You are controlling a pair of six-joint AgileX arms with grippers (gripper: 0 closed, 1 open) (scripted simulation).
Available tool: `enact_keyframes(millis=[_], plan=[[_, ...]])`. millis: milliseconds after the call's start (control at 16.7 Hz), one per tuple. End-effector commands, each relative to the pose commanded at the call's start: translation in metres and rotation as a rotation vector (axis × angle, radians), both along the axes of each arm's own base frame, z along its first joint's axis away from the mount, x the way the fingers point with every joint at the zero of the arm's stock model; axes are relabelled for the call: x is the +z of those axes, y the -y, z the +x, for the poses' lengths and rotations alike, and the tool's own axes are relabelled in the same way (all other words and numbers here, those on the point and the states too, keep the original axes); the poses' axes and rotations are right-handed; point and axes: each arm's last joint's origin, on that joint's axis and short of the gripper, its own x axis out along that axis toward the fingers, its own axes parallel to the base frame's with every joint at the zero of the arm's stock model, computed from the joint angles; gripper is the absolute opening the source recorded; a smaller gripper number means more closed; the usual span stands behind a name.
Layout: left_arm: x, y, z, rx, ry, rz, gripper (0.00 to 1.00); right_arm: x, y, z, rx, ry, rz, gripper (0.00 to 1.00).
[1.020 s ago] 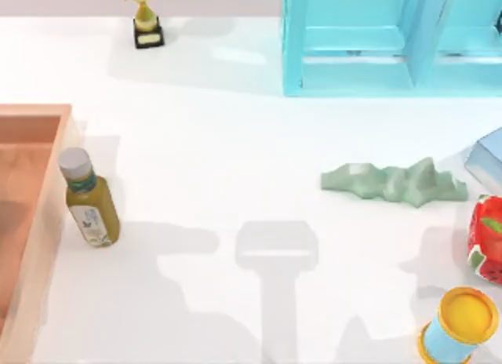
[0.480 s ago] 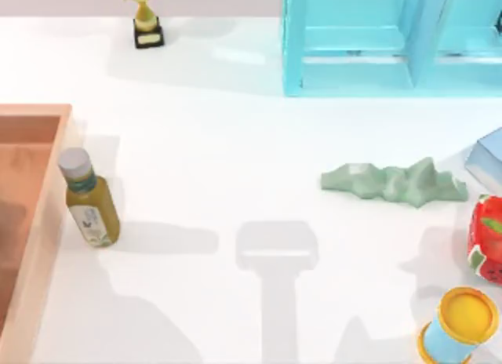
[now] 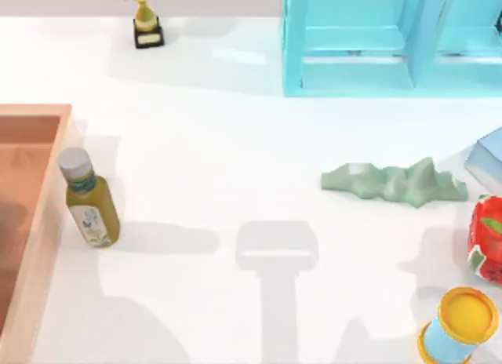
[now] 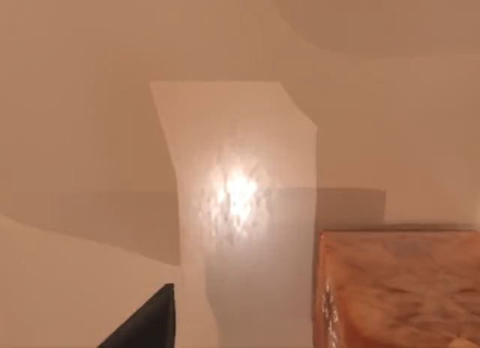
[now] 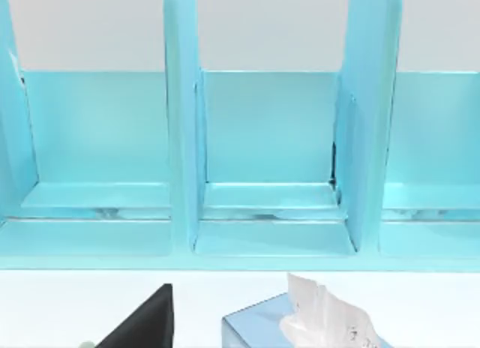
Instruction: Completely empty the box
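Box (image 3: 43, 238): wood-coloured tray at the table's left edge. In the left wrist view a red-brown item lies on its floor, below and to one side of the left gripper (image 4: 146, 325). So the tray is not empty, and part of it runs out of the top view, so whether it holds anything more cannot be told. How far the left gripper is open, and whether it holds anything, cannot be told. Bottle (image 3: 89, 199): outside the tray, just beside its outer wall. Risk, as judged: a low pass by the left gripper could clip the thick wall and push the tray into the bottle, tipping it over or sending it rolling. A reach made on the guess that the tray holds only that item might also miss something left in the hidden part. Right gripper (image 5: 142, 322): near a tissue box (image 5: 300, 322), facing the blue shelf (image 5: 262, 175); its opening cannot be told. Farther off on the right: green crumpled piece (image 3: 392, 182), red item (image 3: 488, 238), yellow-topped can (image 3: 461, 325). Far edge: trophy (image 3: 146, 19). None of these lies between the left gripper and the tray.
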Motion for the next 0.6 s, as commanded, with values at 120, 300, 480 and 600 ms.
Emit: enact_keyframes(millis=[120, 300, 480, 600], plan=[[0.0000, 0.0000, 0.0000, 0.000, 0.000, 0.000, 0.77, 0.0000, 0.0000, 0.0000, 0.000, 0.000, 0.000, 1.00], [0.0000, 0.0000, 0.0000, 0.000, 0.000, 0.000, 0.55, 0.0000, 0.0000, 0.0000, 0.000, 0.000, 0.000, 1.00], [0.0000, 0.0000, 0.0000, 0.000, 0.000, 0.000, 0.32, 0.0000, 0.0000, 0.0000, 0.000, 0.000, 0.000, 1.00], [0.0000, 0.0000, 0.0000, 0.000, 0.000, 0.000, 0.17, 0.0000, 0.0000, 0.0000, 0.000, 0.000, 0.000, 1.00]])
